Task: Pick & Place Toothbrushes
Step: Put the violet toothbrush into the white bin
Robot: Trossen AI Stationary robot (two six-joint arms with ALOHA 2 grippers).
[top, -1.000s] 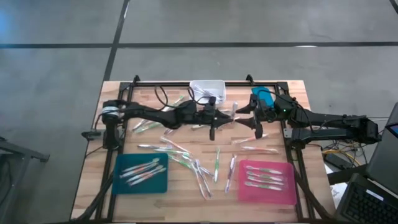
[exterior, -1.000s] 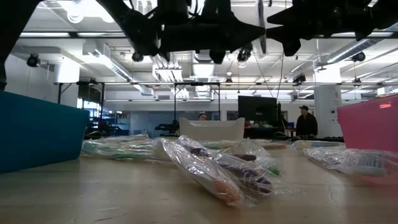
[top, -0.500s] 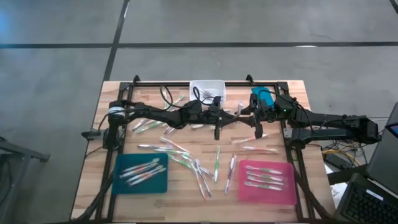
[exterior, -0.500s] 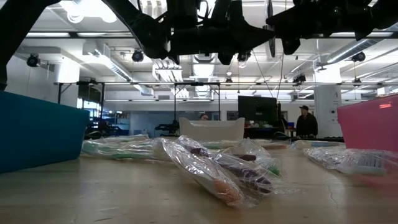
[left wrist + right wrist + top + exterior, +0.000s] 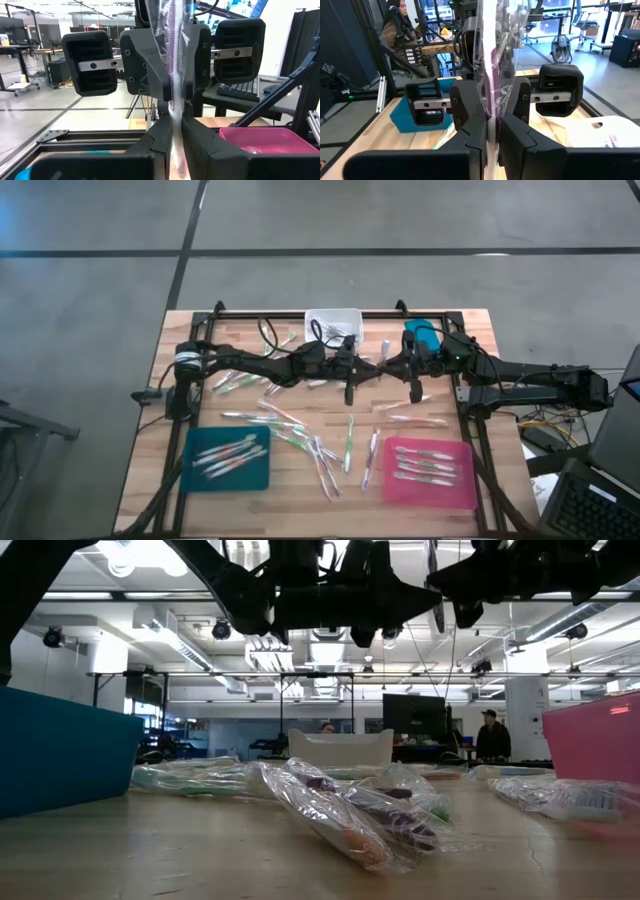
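A: Nearest first, what sits between the fingers?

B: In each wrist view a wrapped toothbrush [image 5: 175, 60] stands between that arm's own fingers, with the other arm's fingers facing it just behind. The left gripper [image 5: 350, 370] and the right gripper [image 5: 396, 368] meet tip to tip above the middle of the table, both clamped on that one toothbrush.

A: How does it lie?

B: Its long axis runs upright, crosswise to both sets of fingers, one end rising above them. Which end is the head I can't tell through the wrapper.

A: So the hand-over turns on what?

B: My guess: one gripper must let go while the other holds. The right arm is nearer the pink tray [image 5: 430, 470]; the teal tray [image 5: 228, 458] lies on the left arm's side.

A: And farther out?

B: Loose toothbrushes [image 5: 348, 442] lie scattered on the table [image 5: 150, 480] below, and a white bin [image 5: 332, 323] sits at the far edge.
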